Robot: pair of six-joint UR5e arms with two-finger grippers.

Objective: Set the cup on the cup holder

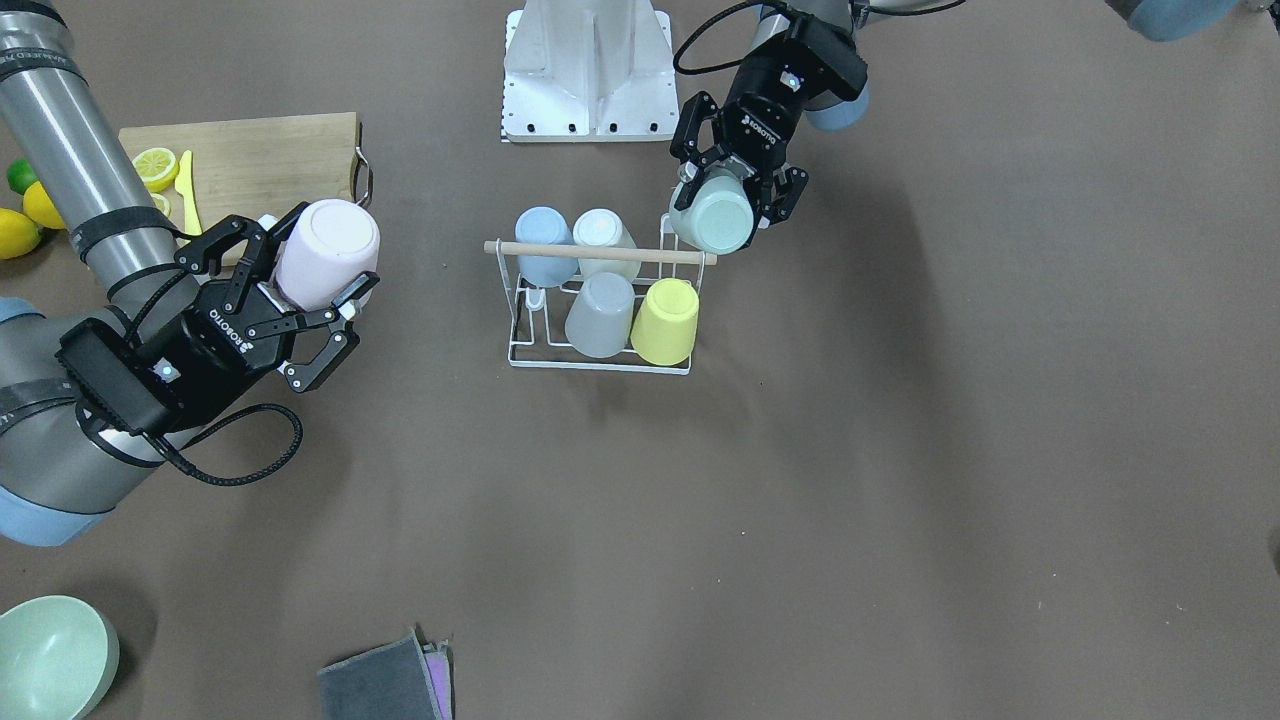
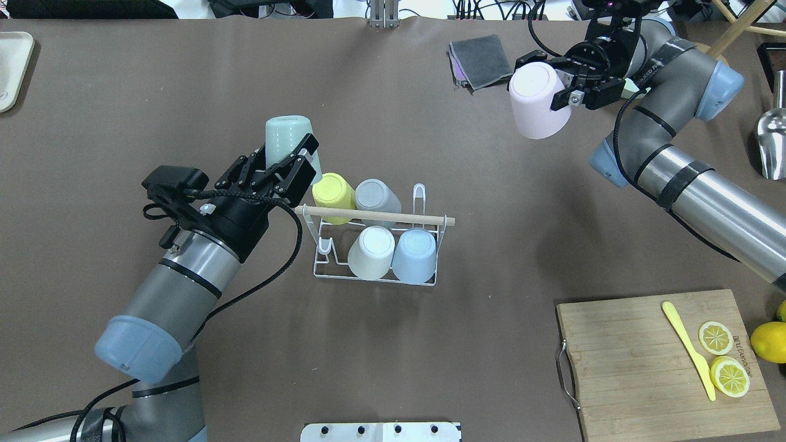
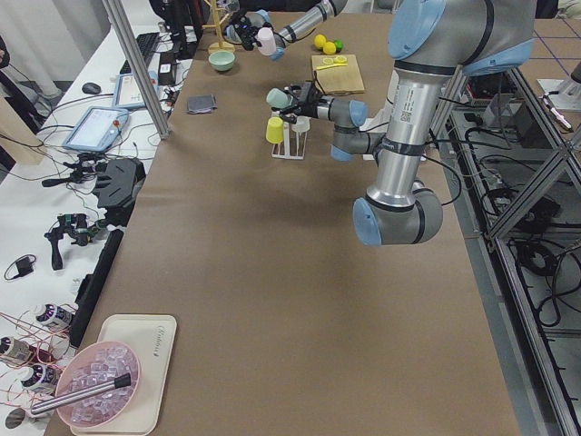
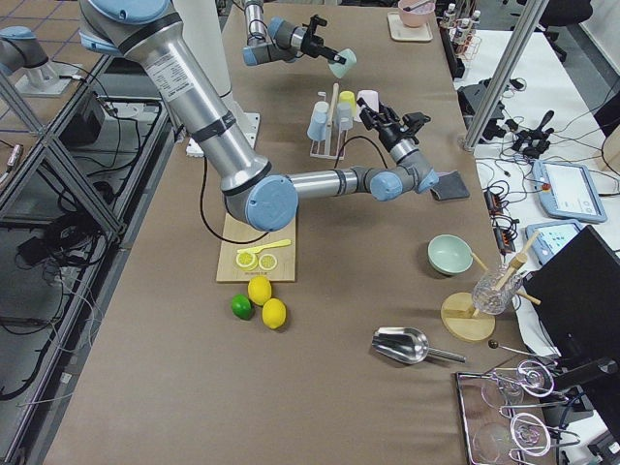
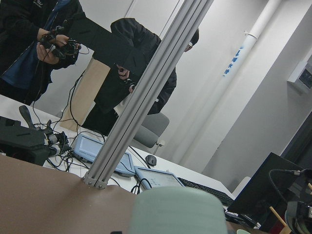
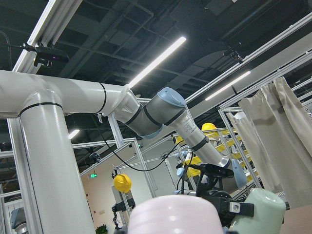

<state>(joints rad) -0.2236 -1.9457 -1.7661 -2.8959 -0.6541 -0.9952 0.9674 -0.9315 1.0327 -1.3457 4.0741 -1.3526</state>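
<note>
The holder (image 2: pixel 376 279) stands at the middle of the bench (image 2: pixel 153 73), its rod handle running left to right. Four cups sit mouth-down on its pegs: blue (image 2: pixel 414 256) and cream (image 2: pixel 370 252) in the row nearer the robot, yellow (image 2: pixel 333 195) and grey (image 2: pixel 377 197) in the far row. That leaves two bare pegs, one at the left end of the near row (image 2: pixel 325 248) and one at the right end of the far row (image 2: pixel 419 193).

The green cup (image 1: pixel 712 218) is raised off the bench at the holder's left end, just beside the tip of the rod. The left end effector (image 1: pixel 737 195) is clamped on it near the mouth. This leaves the base free, pointing up and away from the robot. From the front it hangs by the bare near-row peg, so that peg is probably its target. It looks tilted rather than fully inverted, so it likely has to tip further before the mouth can drop over the peg. How high it sits above the peg cannot be told.

The pink cup (image 2: pixel 537 101) is well apart from the holder, out toward the far right corner, and the right end effector (image 2: pixel 548 78) is closed on it in the same base-outward hold. Keeping it there probably leaves room for the left arm and avoids a clash over the holder. The bare far-row peg on the right is on its side.
</note>
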